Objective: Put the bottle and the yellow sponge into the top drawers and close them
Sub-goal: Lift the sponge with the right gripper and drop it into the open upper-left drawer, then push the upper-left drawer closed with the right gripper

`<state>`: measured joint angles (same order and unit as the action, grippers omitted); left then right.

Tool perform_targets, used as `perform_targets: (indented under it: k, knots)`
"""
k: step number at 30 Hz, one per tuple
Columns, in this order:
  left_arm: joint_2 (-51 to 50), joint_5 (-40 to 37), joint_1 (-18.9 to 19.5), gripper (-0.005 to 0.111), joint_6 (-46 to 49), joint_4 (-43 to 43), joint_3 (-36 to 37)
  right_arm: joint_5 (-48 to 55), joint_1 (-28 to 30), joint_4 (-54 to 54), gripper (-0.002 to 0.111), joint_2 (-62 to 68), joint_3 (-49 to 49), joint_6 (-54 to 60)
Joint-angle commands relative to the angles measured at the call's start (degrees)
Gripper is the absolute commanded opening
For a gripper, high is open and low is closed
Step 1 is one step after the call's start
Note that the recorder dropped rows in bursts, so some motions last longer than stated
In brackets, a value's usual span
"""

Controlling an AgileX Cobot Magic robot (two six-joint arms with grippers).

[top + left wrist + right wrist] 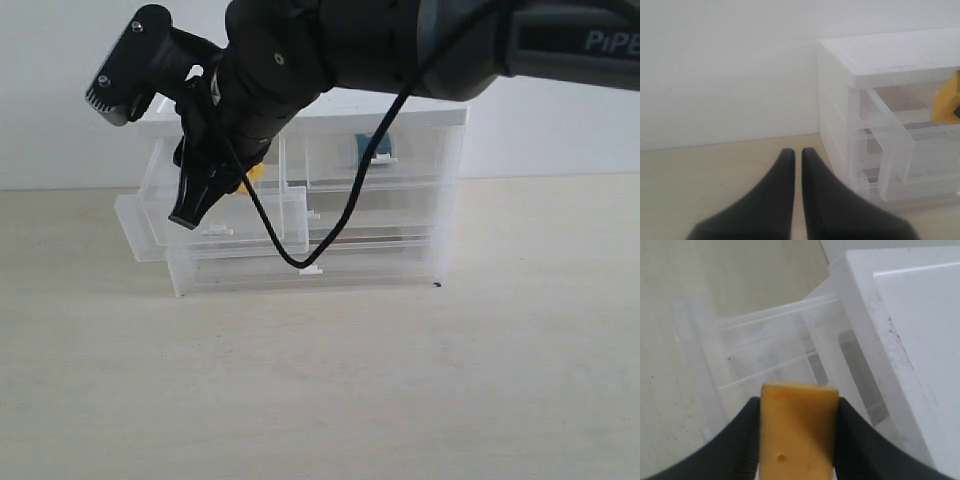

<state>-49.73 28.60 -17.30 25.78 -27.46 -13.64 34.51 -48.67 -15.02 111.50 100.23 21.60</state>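
Right gripper (pixel 192 210) reaches in from the upper right of the frame, clamped on the yellow sponge (pixel 250 177). The sponge is held over the pulled-out left top drawer (pixel 225 215), left of centre. Right top drawer (pixel 400 160) is pushed in, and the teal of the bottle (pixel 366 147) shows through its front. Left gripper (pixel 794 152): fingers nearly touching, nothing between them, above the table (pixel 700 170) beside the cabinet (pixel 890 55).

The yellow sponge (pixel 797 440) is pinched upright in the right gripper (pixel 797 402) above the left top drawer (pixel 225 215), which stands pulled out left of centre in the exterior view. The right top drawer (pixel 400 150) is closed at upper centre, and the bottle (pixel 364 146) shows teal through its translucent front.
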Motion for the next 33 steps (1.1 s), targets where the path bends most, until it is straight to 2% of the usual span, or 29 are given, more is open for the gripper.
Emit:
perform_targets:
  k: [1,8,12,14,15,16,18,24,29,33]
  knots:
    - [0.2,0.2,0.1,0.004,-0.3,0.3,0.2,-2.5,0.2,-0.8,0.050,-0.3,0.5,-0.4]
    - [0.2,0.1,0.1,0.004,-0.3,0.4,0.2,-3.0,0.2,-2.4,0.048,-1.1,0.5,-1.9]
    - [0.2,0.3,0.1,0.004,-0.3,0.4,0.2,-1.6,0.1,-0.1,0.045,-7.1,0.5,-9.4]
    - [0.2,0.3,0.1,0.004,-0.3,0.4,0.2,1.8,0.1,6.6,0.022,-10.9,0.4,-10.8]
    - [0.2,0.4,0.1,0.004,-0.3,0.4,0.2,4.2,0.1,8.7,0.002,-11.6,0.4,-10.7]
    - [0.2,0.4,0.1,0.004,-0.3,0.4,0.2,6.0,0.1,10.0,0.000,-11.6,0.4,-10.7]
    - [0.2,0.2,0.1,0.004,-0.3,0.4,0.2,9.5,0.1,12.9,0.000,-11.3,-1.9,-10.5]
    - [0.2,-0.9,0.1,0.004,-0.5,0.5,0.2,4.0,0.1,16.2,0.000,-11.7,-14.0,-8.1]
    - [0.2,-0.2,0.1,0.004,-0.5,0.5,0.2,-5.5,0.1,16.9,0.000,-15.7,-20.3,-8.0]
    - [0.2,0.2,0.1,0.004,-1.0,0.5,0.2,-6.6,0.1,25.6,0.000,-16.6,-24.3,-6.7]
